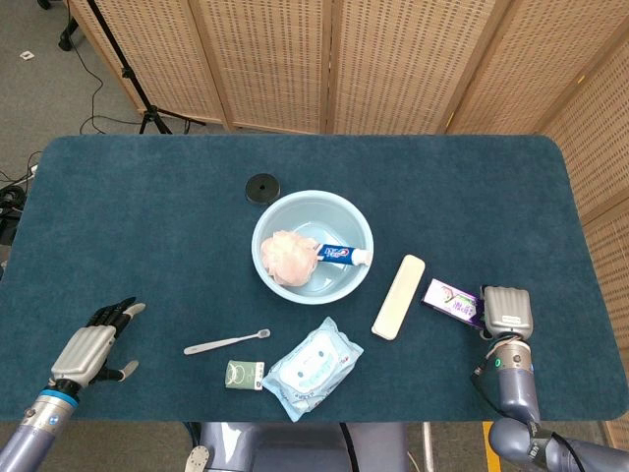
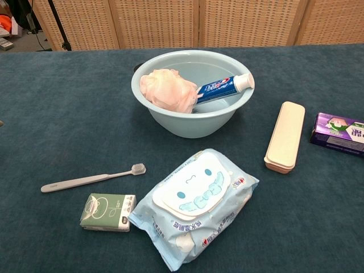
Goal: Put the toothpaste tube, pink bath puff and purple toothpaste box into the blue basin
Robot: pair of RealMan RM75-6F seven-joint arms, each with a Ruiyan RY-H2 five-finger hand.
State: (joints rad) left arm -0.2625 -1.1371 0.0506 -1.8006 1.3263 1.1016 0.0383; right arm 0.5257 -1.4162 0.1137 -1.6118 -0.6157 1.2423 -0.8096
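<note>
The blue basin (image 1: 265, 221) stands at mid-table; in the chest view its rim (image 2: 136, 85) is plain to see. Inside it lie the pink bath puff (image 1: 287, 258) (image 2: 168, 88) and the toothpaste tube (image 1: 342, 255) (image 2: 223, 86), the tube's cap leaning on the right rim. The purple toothpaste box (image 1: 450, 299) (image 2: 339, 131) is at the right, about midway between the front and back edges. My right hand (image 1: 505, 310) has its fingers curled over the box's right end and grips it; that end is hidden. My left hand (image 1: 93, 344) rests open at the front left, holding nothing.
A cream case (image 1: 398, 296) (image 2: 285, 135) lies between the basin and the purple box. A wipes pack (image 1: 313, 366), a small green box (image 1: 244, 375) and a toothbrush (image 1: 226, 341) lie in front of the basin. A black disc (image 1: 262, 187) sits behind it.
</note>
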